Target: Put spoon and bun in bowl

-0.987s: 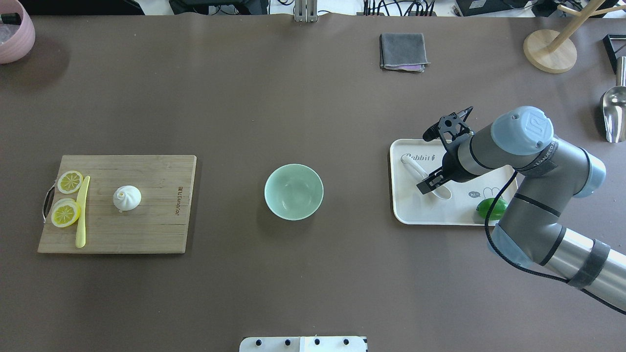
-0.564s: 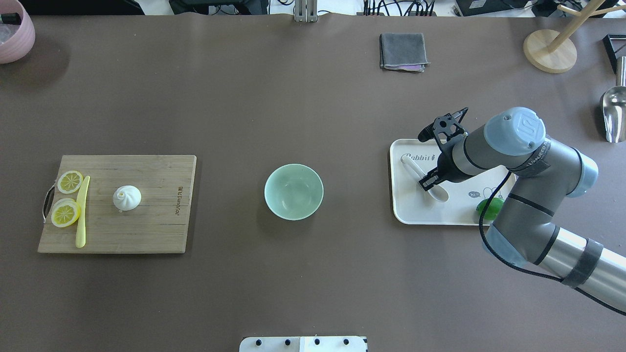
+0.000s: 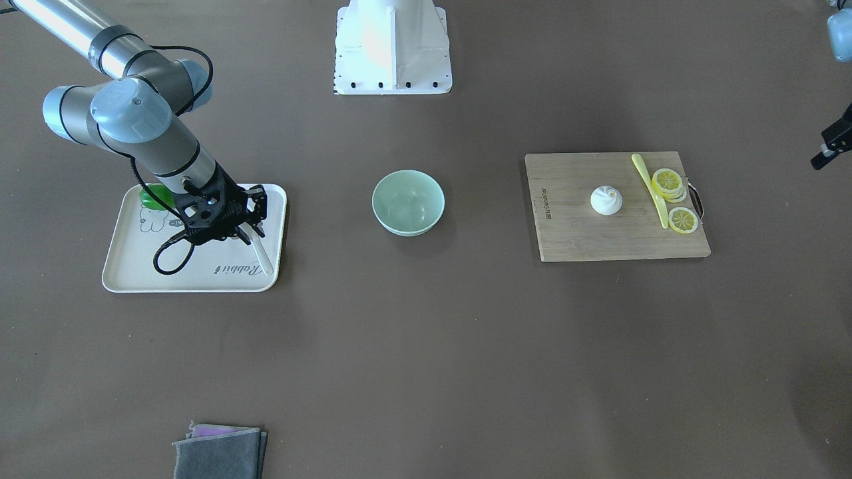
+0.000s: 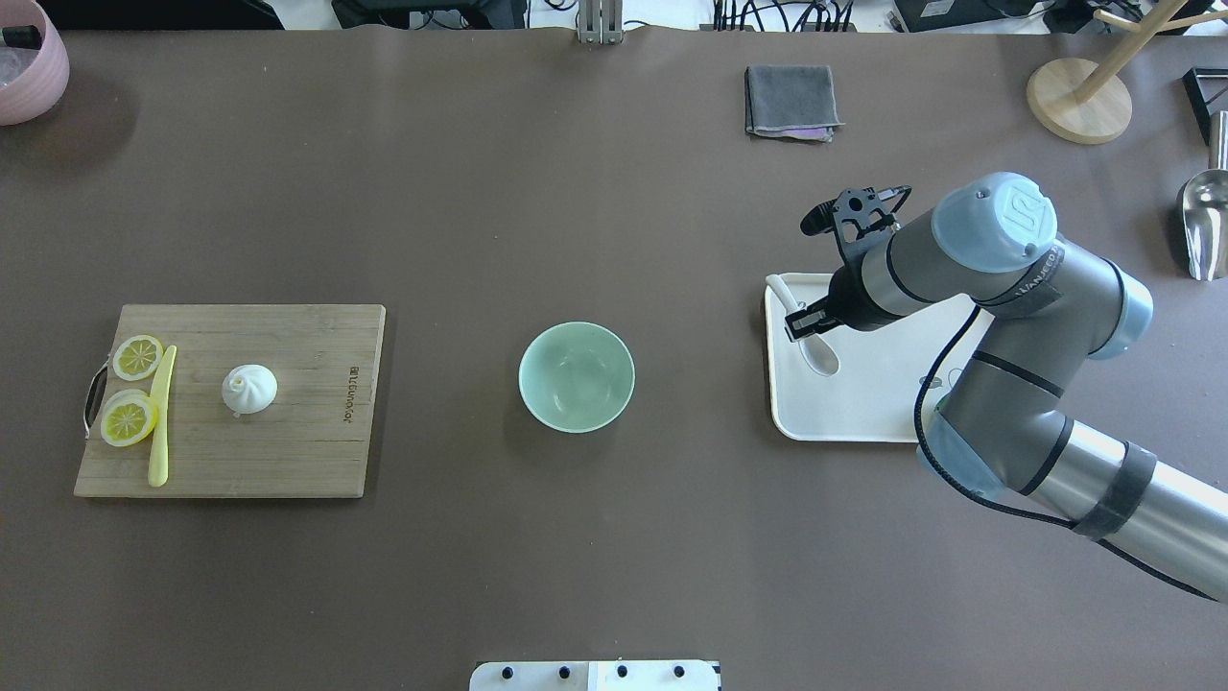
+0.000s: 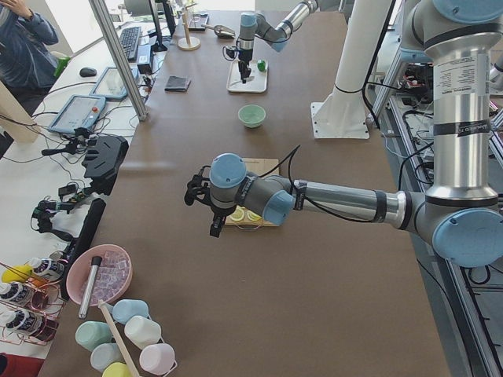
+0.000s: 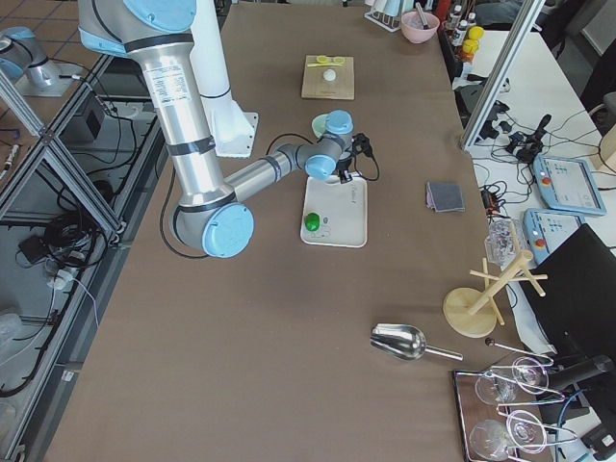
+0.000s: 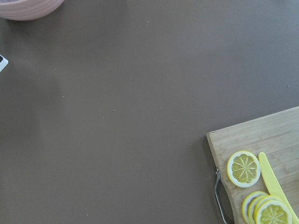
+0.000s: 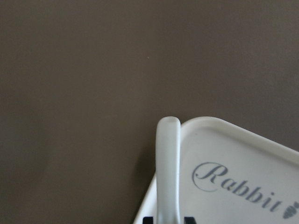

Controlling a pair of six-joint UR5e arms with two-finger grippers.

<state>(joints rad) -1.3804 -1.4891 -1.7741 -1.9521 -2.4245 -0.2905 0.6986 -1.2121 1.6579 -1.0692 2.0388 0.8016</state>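
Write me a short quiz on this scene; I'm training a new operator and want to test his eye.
1. True or false: the bun sits on the cutting board.
2. Which one grips the spoon? A: left. B: right.
3. Fill in: the bowl is ____.
Key: 1 true. 2 B, the right pincer, closed on the handle. 3 empty.

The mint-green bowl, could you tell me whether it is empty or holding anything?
Empty: the bowl shows a bare inside; the bun sits on the cutting board and the spoon is over the tray.
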